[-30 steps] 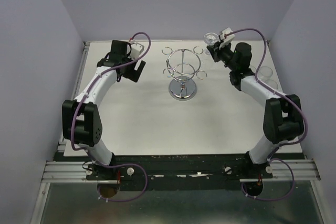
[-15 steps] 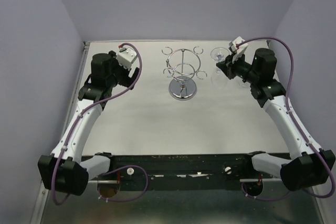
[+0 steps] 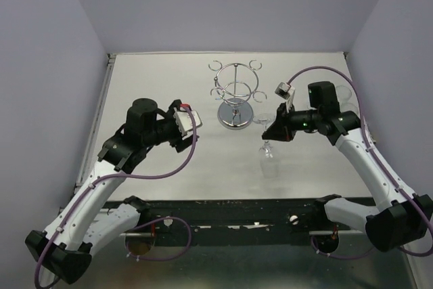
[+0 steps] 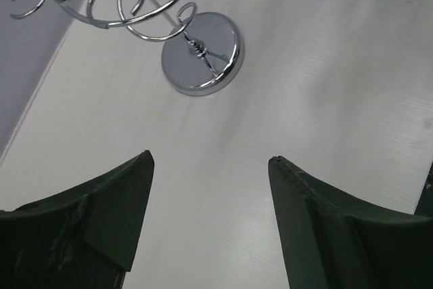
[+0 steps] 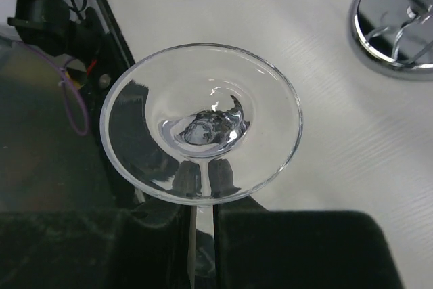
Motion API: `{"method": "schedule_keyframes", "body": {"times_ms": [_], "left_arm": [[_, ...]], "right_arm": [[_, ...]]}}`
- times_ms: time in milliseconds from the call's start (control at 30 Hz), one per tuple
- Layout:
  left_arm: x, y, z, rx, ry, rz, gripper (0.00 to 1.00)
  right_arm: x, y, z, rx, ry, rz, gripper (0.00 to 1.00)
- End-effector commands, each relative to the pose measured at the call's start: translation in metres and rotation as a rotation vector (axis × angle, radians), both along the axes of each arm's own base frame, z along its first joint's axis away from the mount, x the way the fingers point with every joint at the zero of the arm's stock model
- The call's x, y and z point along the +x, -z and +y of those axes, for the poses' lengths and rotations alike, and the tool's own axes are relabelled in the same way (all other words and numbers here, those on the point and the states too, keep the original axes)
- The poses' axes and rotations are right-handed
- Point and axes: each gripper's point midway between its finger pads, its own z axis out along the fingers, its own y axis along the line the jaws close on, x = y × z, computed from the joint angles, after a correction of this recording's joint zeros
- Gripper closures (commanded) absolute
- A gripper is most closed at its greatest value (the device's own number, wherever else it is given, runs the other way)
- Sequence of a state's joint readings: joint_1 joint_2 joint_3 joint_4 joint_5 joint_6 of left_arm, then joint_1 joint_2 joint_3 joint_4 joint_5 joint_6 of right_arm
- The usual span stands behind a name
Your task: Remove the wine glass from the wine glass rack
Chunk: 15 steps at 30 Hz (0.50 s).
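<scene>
The clear stemmed wine glass (image 5: 201, 123) is off the chrome wire wine glass rack (image 3: 235, 101), its stem pinched in the narrowed right hand (image 3: 276, 131) at the rack's 4 o'clock over the white table (image 3: 169, 167), while the left hand (image 4: 210, 160), wide and empty, sits at 8 o'clock.

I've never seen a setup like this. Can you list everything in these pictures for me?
wine glass rack: one, chrome, towards the back of the table.
wine glasses: several, clear, off the rack, one held by its stem, the others at the table's right edge.
table: one, white, under everything.
walls: three, pale lilac, around the table.
left tool: one, black, open and empty, left of the rack.
right tool: one, black, closed on the glass stem, right of the rack.
</scene>
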<state>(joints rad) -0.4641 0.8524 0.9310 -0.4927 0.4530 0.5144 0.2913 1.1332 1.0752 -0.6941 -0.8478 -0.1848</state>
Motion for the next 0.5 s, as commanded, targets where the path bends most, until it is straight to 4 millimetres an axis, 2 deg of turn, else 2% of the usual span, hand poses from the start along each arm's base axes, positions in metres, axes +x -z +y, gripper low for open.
{"method": "schedule_keyframes", "body": {"times_ms": [0, 100, 233, 367, 467], "left_arm": [[-0.018, 0.004, -0.026, 0.045, 0.154, 0.012, 0.19], [-0.029, 0.003, -0.047, 0.072, 0.273, -0.043, 0.19], [-0.051, 0.021, -0.081, 0.137, 0.444, -0.106, 0.21], [-0.074, 0.03, -0.117, 0.122, 0.559, -0.051, 0.3], [-0.088, 0.046, -0.139, 0.136, 0.61, -0.003, 0.38]], "right_arm": [[-0.026, 0.007, 0.015, 0.125, 0.004, 0.264, 0.99], [-0.036, 0.027, 0.018, 0.16, 0.007, 0.365, 0.99], [-0.053, 0.05, 0.018, 0.197, 0.041, 0.483, 0.99], [-0.077, 0.07, 0.011, 0.182, 0.049, 0.542, 0.99], [-0.093, 0.087, 0.007, 0.174, 0.065, 0.602, 0.99]]}}
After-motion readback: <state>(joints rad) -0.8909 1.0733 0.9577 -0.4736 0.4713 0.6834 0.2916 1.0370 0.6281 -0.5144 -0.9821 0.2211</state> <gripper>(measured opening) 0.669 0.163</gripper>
